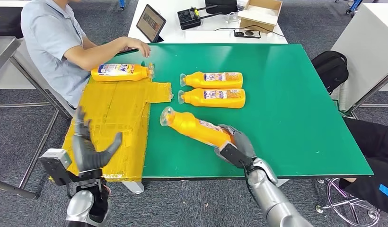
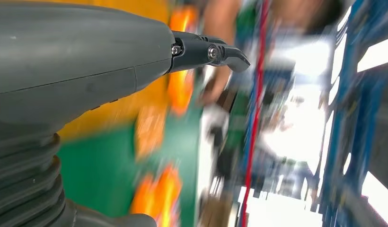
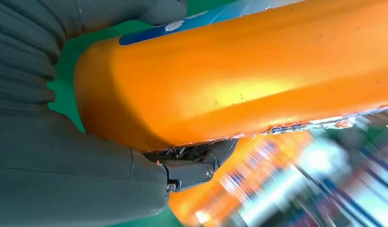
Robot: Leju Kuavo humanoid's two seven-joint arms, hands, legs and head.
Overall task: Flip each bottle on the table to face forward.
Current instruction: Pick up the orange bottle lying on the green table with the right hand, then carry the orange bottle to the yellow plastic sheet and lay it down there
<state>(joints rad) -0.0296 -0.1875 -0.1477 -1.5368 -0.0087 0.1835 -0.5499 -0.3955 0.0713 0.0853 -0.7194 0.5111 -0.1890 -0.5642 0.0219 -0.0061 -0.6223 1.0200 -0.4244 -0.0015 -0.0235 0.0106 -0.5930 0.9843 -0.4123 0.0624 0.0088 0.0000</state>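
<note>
Nearest, low at the left: left hand (image 1: 90,150) raised over the yellow cardboard sheet (image 1: 117,124), fingers spread, nothing in it. Low at the right: right hand (image 1: 234,143) wrapped round the base end of the nearest orange bottle (image 1: 196,126), thumb on one side and fingers on the other as seen in the right wrist view (image 3: 239,80).

Held bottle at a slant in the air above the green table (image 1: 286,109), clear cap toward the cardboard, label partly turned to the side, being carried in the right hand. Two more orange bottles (image 1: 212,80) (image 1: 212,97) lying side by side beyond it, labels up, caps pointing toward the cardboard. Fourth bottle (image 1: 121,72) on the cardboard's far corner, label up, just below a seated person's hand (image 1: 138,47).

Likely handling: rigid plastic body, smooth and glossy, probably slippery under hard fingers; rounded, so prone to rolling once released. Weight impossible to tell, contents hidden. Best hold probably across the wide lower body, clear of the narrow neck and the torn label edge, which could peel or give poor purchase.
</note>
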